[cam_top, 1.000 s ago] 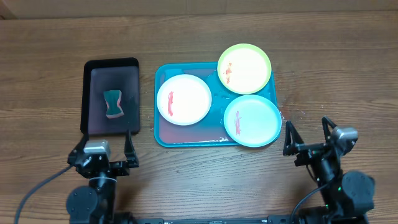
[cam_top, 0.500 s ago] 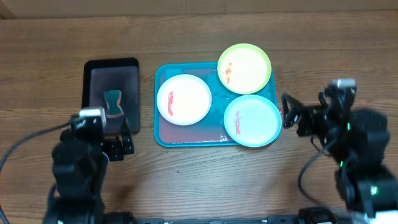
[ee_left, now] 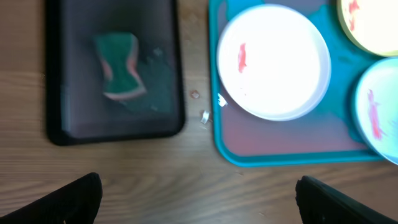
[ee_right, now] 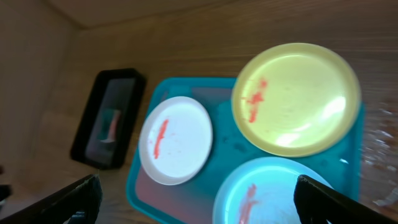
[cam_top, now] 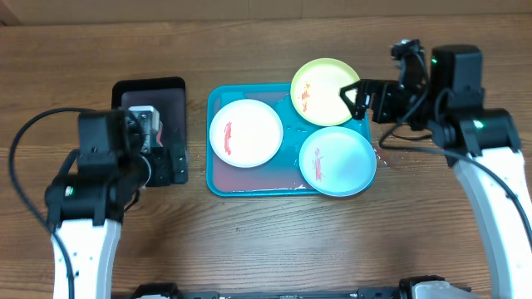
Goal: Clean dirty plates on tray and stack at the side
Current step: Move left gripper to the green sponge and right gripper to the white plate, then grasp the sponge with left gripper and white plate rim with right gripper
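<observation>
The turquoise tray [cam_top: 249,178] holds three plates. The white plate [cam_top: 246,133] lies at the left, the lime-green plate [cam_top: 326,90] at the back right and the aqua plate [cam_top: 337,161] at the front right. Each has red smears. My left gripper [cam_top: 170,164] is open and empty, above the front right of the black tray. In the left wrist view its fingers [ee_left: 199,202] hang over bare wood. My right gripper [cam_top: 359,100] is open and empty, above the right rim of the lime-green plate [ee_right: 297,99]. The right wrist view also shows the white plate [ee_right: 176,140] and the aqua plate [ee_right: 273,193].
A smaller black tray [ee_left: 112,124] stands left of the turquoise tray [ee_left: 280,140] and holds a green and pink sponge [ee_left: 119,65]. Small crumbs lie on the wood between the two trays. Bare wooden table lies in front of and to the right of the trays.
Both arms have swung forward. The left is now over the black tray, the right beside the lime-green plate. The plates have not moved.
</observation>
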Available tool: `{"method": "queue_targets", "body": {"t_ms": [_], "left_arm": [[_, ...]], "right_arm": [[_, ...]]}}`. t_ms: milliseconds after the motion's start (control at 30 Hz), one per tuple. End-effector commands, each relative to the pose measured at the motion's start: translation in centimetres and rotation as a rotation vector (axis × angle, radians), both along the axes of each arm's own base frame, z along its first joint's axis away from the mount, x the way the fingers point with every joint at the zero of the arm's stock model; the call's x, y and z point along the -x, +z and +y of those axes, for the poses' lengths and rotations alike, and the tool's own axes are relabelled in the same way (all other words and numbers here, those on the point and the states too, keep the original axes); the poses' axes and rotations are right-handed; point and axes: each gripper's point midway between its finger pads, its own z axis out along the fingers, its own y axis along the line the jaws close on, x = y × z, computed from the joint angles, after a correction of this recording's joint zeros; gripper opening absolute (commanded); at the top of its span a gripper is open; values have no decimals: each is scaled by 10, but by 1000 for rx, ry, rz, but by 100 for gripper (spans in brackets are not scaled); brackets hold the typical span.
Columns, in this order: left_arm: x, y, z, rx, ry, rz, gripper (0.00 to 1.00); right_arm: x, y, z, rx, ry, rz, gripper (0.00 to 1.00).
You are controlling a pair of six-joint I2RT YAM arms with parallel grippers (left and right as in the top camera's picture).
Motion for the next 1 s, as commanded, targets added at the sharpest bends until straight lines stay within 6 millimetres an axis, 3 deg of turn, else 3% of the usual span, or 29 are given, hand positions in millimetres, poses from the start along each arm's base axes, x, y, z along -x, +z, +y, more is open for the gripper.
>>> {"method": "queue_targets", "body": {"t_ms": [0,100,200,400,500,667,800,967], "left_arm": [[-11,-7,-19,127,-27,47,100],[-20,-19,-15,108,-25,78,100],[-24,-28,8,53,168,139,100],[-24,-20,47,-91,405,221,100],[-31,-24,52,-122,420,245,100],[-54,-52,53,-130,417,286,100],[-76,-82,56,-156,381,320,94],[-108,-121,68,-228,353,317,81]], "right_arm": [[-2,9,33,-124,143,-3,100],[-8,-6,49,-99,152,20,100],[-13,-27,63,-22,96,68,100],[-19,-56,81,139,3,164,100],[-20,-78,86,199,9,242,100],[-24,-111,93,214,33,321,100],[-27,-114,95,212,33,314,99],[-29,-113,95,211,35,305,87]]}}
